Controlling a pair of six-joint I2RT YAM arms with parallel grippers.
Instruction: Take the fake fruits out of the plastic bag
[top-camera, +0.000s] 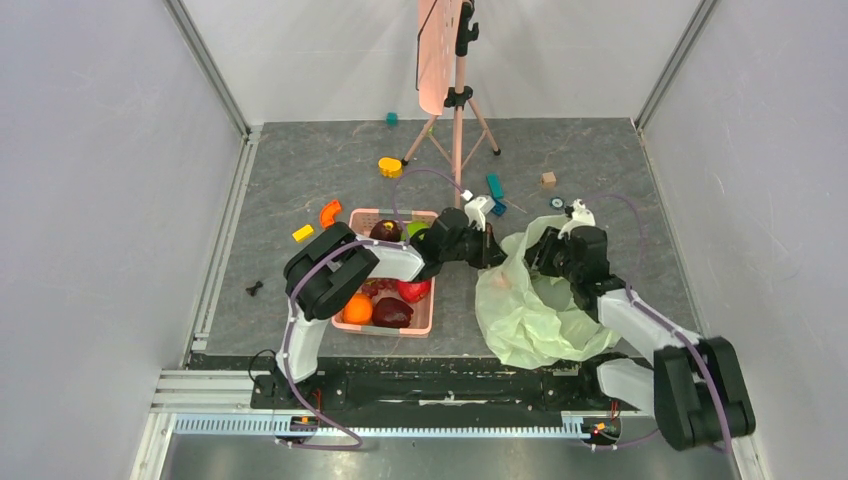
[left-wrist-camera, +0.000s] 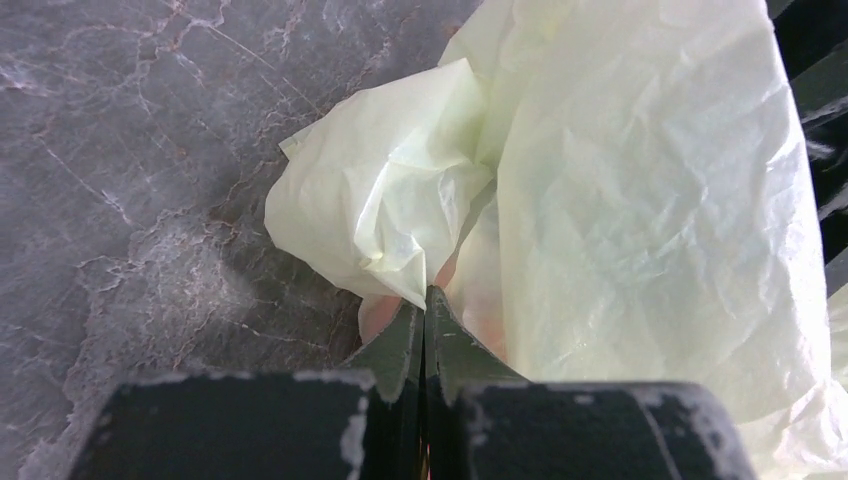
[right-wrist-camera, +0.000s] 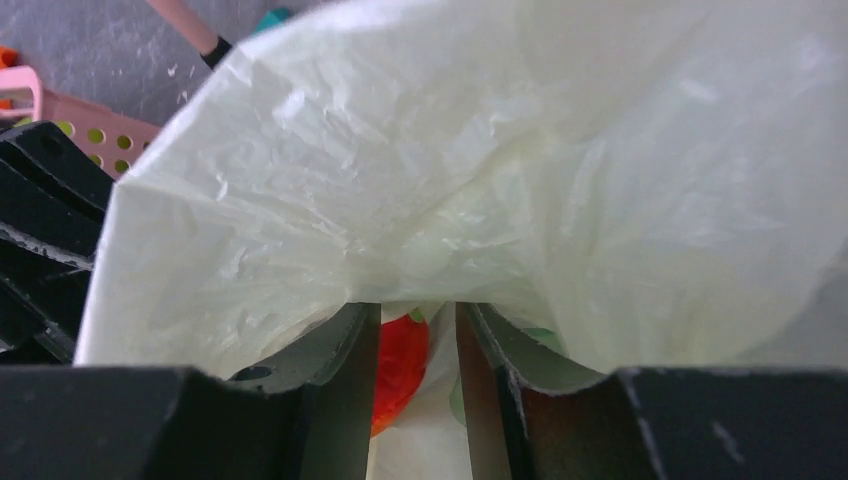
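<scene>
The pale-green plastic bag (top-camera: 530, 315) lies crumpled right of the pink basket (top-camera: 385, 328). My left gripper (top-camera: 497, 250) is shut on a fold of the bag's edge (left-wrist-camera: 400, 230), its jaws pressed together on the film (left-wrist-camera: 427, 300). My right gripper (top-camera: 537, 256) is open, its fingers pushed into the bag's mouth (right-wrist-camera: 418, 312) with the film draped over the tips. An orange-red fruit (right-wrist-camera: 398, 370) lies inside the bag, seen between the open fingers and not gripped. In the basket lie an orange (top-camera: 357, 308), a red apple (top-camera: 413, 290) and a green fruit (top-camera: 417, 228).
Dark maroon fruits (top-camera: 392, 312) share the basket. A tripod with a pink board (top-camera: 458, 100) stands behind it. Small toy blocks lie around: yellow (top-camera: 390, 167), orange (top-camera: 329, 212), teal (top-camera: 494, 186), wooden (top-camera: 547, 179). The basket corner (right-wrist-camera: 90, 125) shows left of the bag.
</scene>
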